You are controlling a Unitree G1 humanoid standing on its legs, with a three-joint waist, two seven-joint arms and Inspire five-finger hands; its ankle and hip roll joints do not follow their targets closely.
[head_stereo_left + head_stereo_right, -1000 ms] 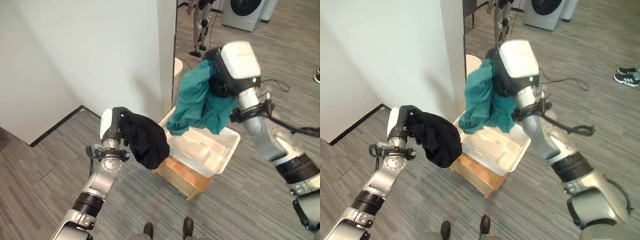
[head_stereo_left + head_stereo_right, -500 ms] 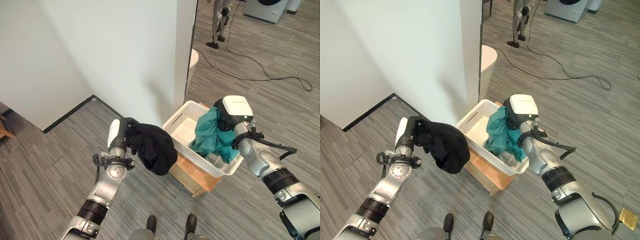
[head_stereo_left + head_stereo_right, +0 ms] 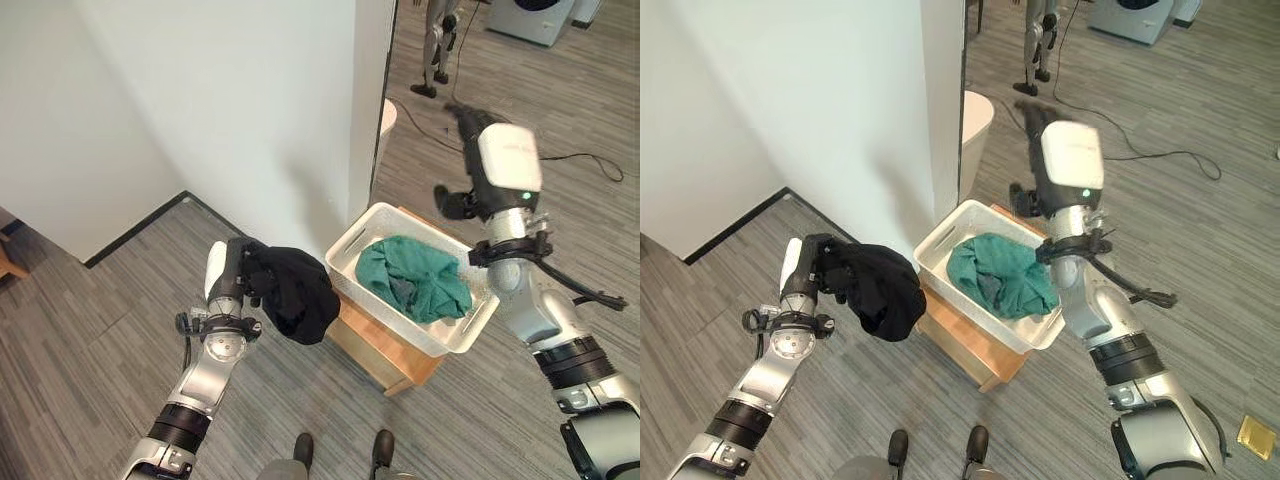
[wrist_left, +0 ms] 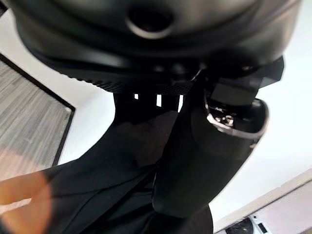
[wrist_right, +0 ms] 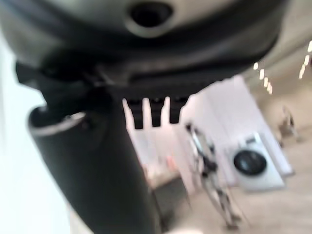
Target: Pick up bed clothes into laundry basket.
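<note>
**Dropping done on the right, black garment yet to go**

Looking at the basket, you can see what changed: the teal garment (image 3: 415, 277), which half a second ago hung bunched in the right hand (image 3: 468, 165) just over the white laundry basket (image 3: 351, 241), now lies loose inside it. The right hand has moved clear of the basket and carries nothing; its fingers seem to be straight and apart, though they are blurred in both eye views, so treat that as likely rather than sure.

Your left hand (image 3: 243, 278) is clamped on the black garment (image 3: 297, 293), which hangs in the air beside the basket's near-left corner, above the floor and not yet over the rim.

That leaves one piece delivered. In my judgement, your next move is to carry the left hand across the rim and release there.
</note>
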